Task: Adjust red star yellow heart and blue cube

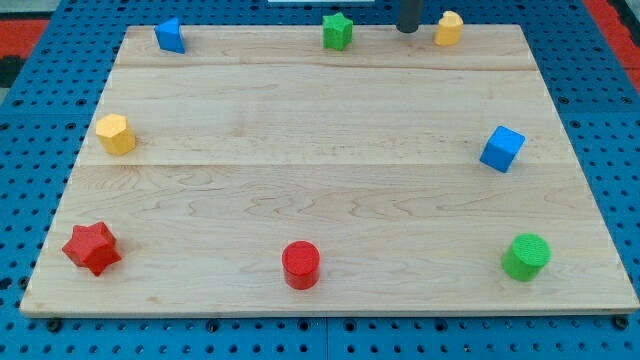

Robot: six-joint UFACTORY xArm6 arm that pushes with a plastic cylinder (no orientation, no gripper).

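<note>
Maple-coloured wooden board [330, 200], eight small blocks spread round its edges. Red star [92, 247] at view's bottom-left corner, close to the board's left edge. Yellow heart [449, 27] at view's top, right of centre. Blue cube [502, 149] near view's right edge, roughly mid-height, turned a little off-square to the board.

My tip [407, 29] at view's top edge, just left of yellow heart, narrow gap visible, not touching. Well apart from red star and blue cube. No jaws on this rig, plain rod only, so nothing to spread or pinch; contact by pushing.

Others: blue block [170, 35] top-left, green star [338, 30] top centre, yellow hexagon-like block [115, 133] left side, red cylinder [300, 264] bottom centre, green cylinder [526, 256] bottom-right.

Handling, judged: small rigid plastic, light, likely slides easily on smooth wood. Nothing to grasp. Push through the centre of a flat face on the cube; off-centre contact probably spins it. Star points and heart lobes apt to deflect the rod, so aim for a notch or broad side. Red star near the edge: push inward only.
</note>
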